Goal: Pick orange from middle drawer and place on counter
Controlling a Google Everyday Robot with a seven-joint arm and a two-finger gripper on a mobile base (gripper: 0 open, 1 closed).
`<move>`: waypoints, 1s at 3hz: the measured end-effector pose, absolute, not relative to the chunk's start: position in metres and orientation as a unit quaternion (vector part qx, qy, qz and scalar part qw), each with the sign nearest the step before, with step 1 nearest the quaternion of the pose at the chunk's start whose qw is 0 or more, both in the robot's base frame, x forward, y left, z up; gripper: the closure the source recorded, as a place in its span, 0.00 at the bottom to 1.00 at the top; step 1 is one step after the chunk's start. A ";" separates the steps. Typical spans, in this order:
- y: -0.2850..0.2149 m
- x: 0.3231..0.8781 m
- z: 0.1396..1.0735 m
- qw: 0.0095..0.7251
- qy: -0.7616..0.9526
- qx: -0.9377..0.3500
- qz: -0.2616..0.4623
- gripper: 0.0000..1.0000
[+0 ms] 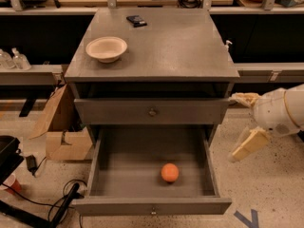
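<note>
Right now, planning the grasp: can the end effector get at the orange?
Probably yes: the end effector hangs beside the open middle drawer, and the orange lies uncovered inside.

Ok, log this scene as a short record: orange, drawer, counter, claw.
orange: lying in the open drawer, right of centre, near the front
drawer: pulled out
counter: bowl at left, small dark object at back
claw: open, empty, to the right of the drawer, outside it
</note>
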State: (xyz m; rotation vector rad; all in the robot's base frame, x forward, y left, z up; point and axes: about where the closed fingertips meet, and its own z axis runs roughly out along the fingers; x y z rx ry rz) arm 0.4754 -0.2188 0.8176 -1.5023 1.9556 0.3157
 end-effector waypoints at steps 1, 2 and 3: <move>-0.219 0.497 0.765 0.384 0.728 -0.551 0.138 0.00; -0.216 0.498 0.759 0.384 0.726 -0.552 0.142 0.00; -0.193 0.508 0.718 0.386 0.717 -0.557 0.167 0.00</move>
